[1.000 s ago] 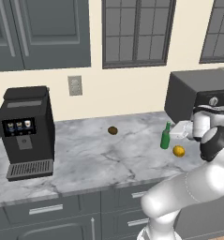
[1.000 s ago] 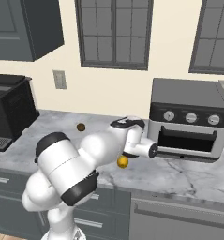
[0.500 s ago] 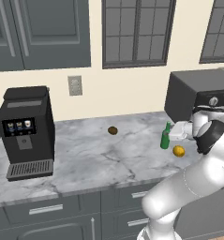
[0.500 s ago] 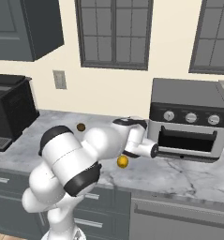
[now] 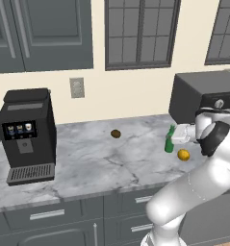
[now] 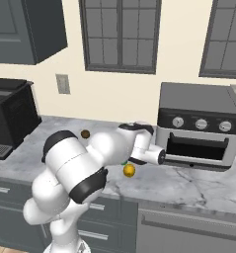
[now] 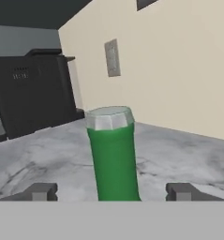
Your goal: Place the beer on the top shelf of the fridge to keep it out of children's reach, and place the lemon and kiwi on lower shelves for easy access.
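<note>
The beer (image 7: 112, 159), a green bottle with a pale cap, stands upright on the marble counter (image 5: 87, 158). My gripper (image 7: 114, 192) is open, with a fingertip on either side of the bottle and a gap to each. In the left base view the gripper (image 5: 173, 136) is at the beer's (image 5: 169, 143) neck, just left of the toaster oven. The lemon (image 5: 184, 154) lies on the counter beside the bottle, toward the front. The kiwi (image 5: 116, 133) lies further left near the wall. In the right base view my arm hides most of the beer; the lemon (image 6: 129, 170) and kiwi (image 6: 85, 134) show. The fridge and its shelves are out of view.
A grey toaster oven (image 6: 198, 123) stands close to the right of the bottle. A black coffee machine (image 5: 27, 134) stands at the counter's left end. A wall outlet (image 5: 77, 87) and windows are behind. Drawers run under the counter.
The hand has moved a little left, closer to the bottle. The arm's elbow has shifted a little. The bottle, lemon and kiwi have not moved.
</note>
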